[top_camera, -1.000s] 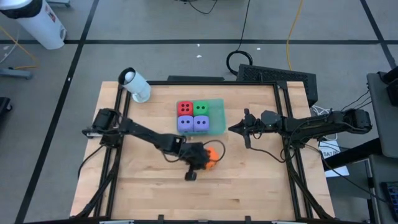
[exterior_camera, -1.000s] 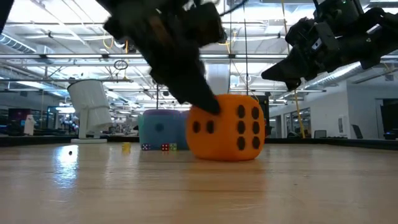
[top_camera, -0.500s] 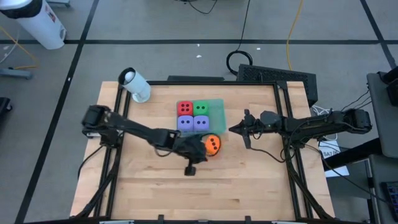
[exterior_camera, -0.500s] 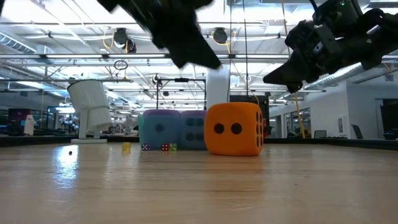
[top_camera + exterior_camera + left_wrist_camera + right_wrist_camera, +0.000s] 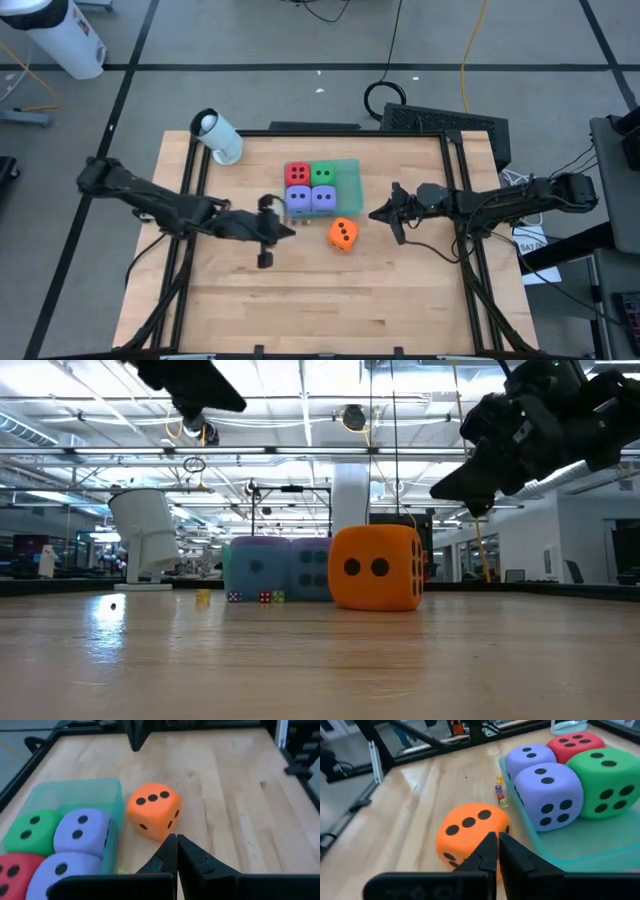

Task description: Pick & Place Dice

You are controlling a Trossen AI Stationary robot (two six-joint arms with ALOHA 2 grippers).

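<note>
The orange die (image 5: 342, 234) sits on its bottom face on the wood, three pips up, just off the near right corner of the teal tray (image 5: 349, 175). Red (image 5: 297, 175), green (image 5: 322, 175) and two purple-blue dice (image 5: 310, 199) rest inside the tray. My left gripper (image 5: 288, 232) hovers shut, left of the orange die (image 5: 153, 811), with its fingertips (image 5: 176, 841) pointing at it. My right gripper (image 5: 375, 213) hangs shut above the table, right of the die (image 5: 467, 837).
A white cylinder (image 5: 218, 137) lies at the far left corner of the table. A few tiny coloured dice (image 5: 498, 790) lie on the wood beside the tray. Black frame rails (image 5: 457, 190) run along the table's left and right sides. Bare wood stretches along the near side.
My left gripper nudged the orange die toward the tray, then rose and drew back toward the table's left edge. The die swivelled and now stands free on the wood, three pips up. My right gripper edged slightly toward the die.
</note>
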